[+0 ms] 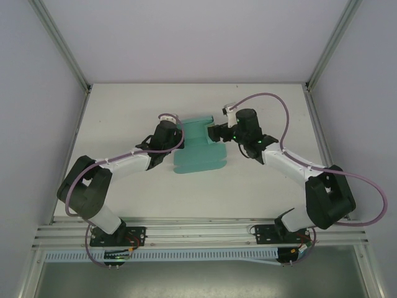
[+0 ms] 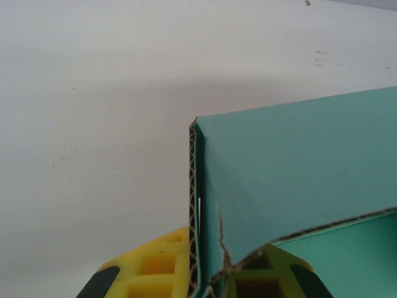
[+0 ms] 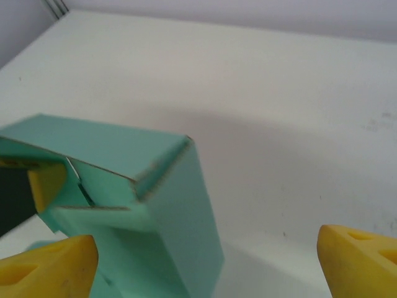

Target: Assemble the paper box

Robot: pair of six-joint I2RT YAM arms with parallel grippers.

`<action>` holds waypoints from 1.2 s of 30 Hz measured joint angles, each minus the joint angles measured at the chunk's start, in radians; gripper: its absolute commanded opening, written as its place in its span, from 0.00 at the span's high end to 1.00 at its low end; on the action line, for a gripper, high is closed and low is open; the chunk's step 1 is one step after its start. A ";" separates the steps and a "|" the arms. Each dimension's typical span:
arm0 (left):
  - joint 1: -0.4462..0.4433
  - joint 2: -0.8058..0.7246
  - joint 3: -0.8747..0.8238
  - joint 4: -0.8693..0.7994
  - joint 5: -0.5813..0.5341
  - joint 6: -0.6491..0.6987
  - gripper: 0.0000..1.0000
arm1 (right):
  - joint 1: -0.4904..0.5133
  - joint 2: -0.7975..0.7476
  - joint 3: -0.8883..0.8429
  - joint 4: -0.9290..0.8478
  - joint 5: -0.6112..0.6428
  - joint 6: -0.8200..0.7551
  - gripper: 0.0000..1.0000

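Both arms reach inward from the near edge of the table (image 1: pixel 124 192). The paper box (image 1: pixel 197 152) sits mid-table, its rounded flap lying flat toward the bases and its walls raised farther back. The left gripper (image 2: pixel 208 280) pinches the corrugated edge of the upright left wall. The right gripper (image 3: pixel 205 261) is spread wide around the folded corner. Beyond them, white table stretches to the far edge.

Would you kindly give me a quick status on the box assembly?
Left gripper shut on paper box wall. Right gripper open beside it. Box part-folded. No obstruction seen.
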State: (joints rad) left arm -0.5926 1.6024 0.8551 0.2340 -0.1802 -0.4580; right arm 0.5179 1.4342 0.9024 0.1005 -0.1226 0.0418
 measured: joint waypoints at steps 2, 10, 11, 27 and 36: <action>0.000 0.000 0.000 0.000 0.004 0.005 1.00 | -0.025 0.007 -0.006 -0.023 -0.042 -0.006 0.11; 0.000 0.000 0.000 -0.002 0.024 0.016 1.00 | -0.031 0.124 0.041 -0.057 -0.141 -0.017 0.22; 0.000 0.000 0.000 -0.002 0.023 0.017 1.00 | -0.031 0.140 0.053 -0.058 -0.142 -0.017 0.23; 0.000 0.000 0.002 -0.003 0.050 0.021 1.00 | -0.030 0.260 0.154 -0.056 -0.118 -0.011 0.51; 0.001 0.000 0.009 -0.008 0.065 0.021 1.00 | -0.016 0.290 0.195 -0.067 -0.036 -0.008 0.90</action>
State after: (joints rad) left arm -0.5919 1.6024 0.8642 0.2260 -0.1154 -0.4370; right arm 0.5018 1.7245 1.0973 0.0334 -0.1589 0.0334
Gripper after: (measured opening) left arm 0.069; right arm 0.196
